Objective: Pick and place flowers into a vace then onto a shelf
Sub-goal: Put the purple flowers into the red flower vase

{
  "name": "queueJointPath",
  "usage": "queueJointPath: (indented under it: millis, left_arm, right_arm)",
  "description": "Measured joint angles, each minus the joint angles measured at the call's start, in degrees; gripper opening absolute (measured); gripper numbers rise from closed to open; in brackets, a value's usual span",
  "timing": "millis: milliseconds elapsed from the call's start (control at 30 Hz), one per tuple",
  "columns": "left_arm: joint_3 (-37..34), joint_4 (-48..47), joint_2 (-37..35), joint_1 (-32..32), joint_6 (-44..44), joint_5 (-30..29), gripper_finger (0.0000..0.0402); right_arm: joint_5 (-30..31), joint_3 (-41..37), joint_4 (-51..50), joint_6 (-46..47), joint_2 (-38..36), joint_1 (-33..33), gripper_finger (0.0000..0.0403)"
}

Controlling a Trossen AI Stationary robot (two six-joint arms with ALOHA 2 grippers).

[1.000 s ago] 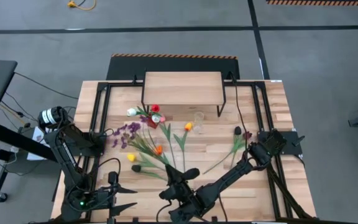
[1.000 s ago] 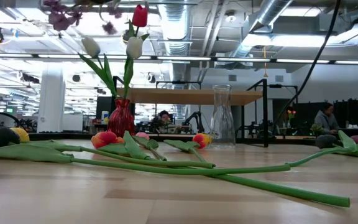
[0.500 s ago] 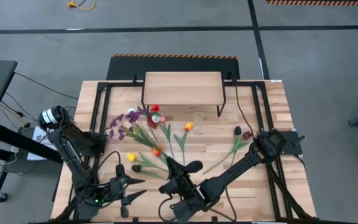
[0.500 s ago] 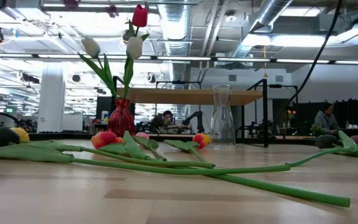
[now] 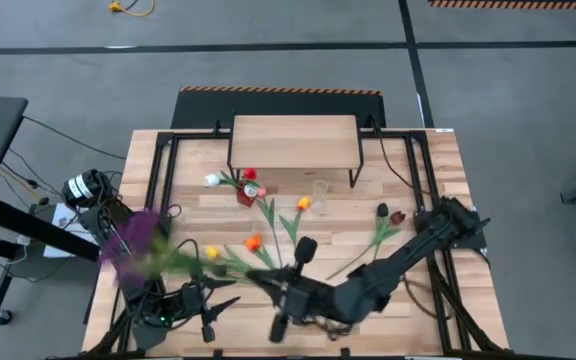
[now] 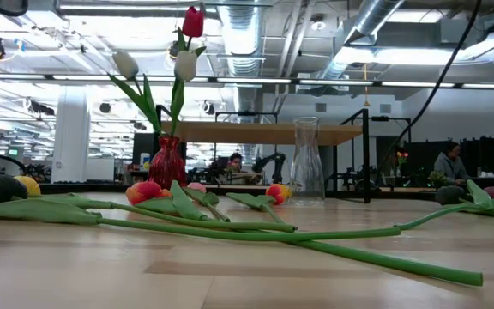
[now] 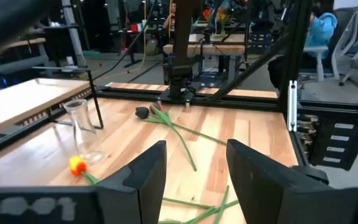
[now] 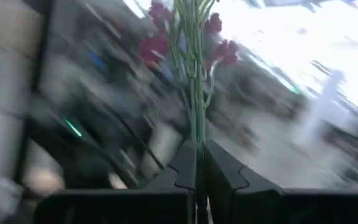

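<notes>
My right gripper (image 5: 260,276) is raised over the table's near middle, shut on a purple sprig (image 5: 133,240) whose blurred head reaches out over the left edge. My left gripper (image 5: 213,303) hovers open at the near left, nothing between its fingers (image 7: 145,180). A red vase (image 5: 245,192) holding tulips and an empty glass vase (image 5: 319,190) stand in front of the shelf (image 5: 293,140). Several tulips (image 5: 253,242) lie flat on the table. My right gripper pinches the sprig's green stems (image 8: 196,152) between its two fingers, near their lower end. The fingers point about level toward the table's left and lie along the stems. The sprig sticks out beyond the fingertips, its purple heads (image 8: 160,43) lifted clear of the table.
Dark tulips (image 5: 388,213) lie at the right by the right arm's base. An orange tulip (image 7: 76,165) rests beside the glass vase (image 7: 82,127). Black frame rails (image 5: 163,170) run along the table's sides. People sit in the room beyond (image 6: 451,163).
My right gripper has risen well above the table and rolled, carrying the purple sprig up with it. The sprig has risen higher above the table, and its head has swung from the table's left middle out toward the left edge. My left gripper has shifted slightly toward the right.
</notes>
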Motion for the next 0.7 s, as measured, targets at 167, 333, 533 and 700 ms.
queueJointPath:
  millis: [167,333,533,700]
  left_arm:
    - [0.0,0.1,0.0,0.0,1.9,-2.8,0.0158]
    - [0.0,2.2,0.0,0.0,8.8,-2.8,0.0158]
    - [0.0,18.6,-0.1,-1.4,26.7,-3.2,0.0158]
    - [-1.1,27.9,-3.9,-5.5,42.2,-4.8,0.0158]
  right_arm:
    - [-18.2,0.0,8.0,-0.9,0.4,0.4,0.0005]
    - [-24.3,0.0,12.1,2.6,5.0,-0.8,0.0004]
    - [-25.8,-1.4,15.2,4.6,7.5,-1.9,0.0005]
    - [-26.0,-6.8,20.6,3.2,5.3,-0.9,0.0005]
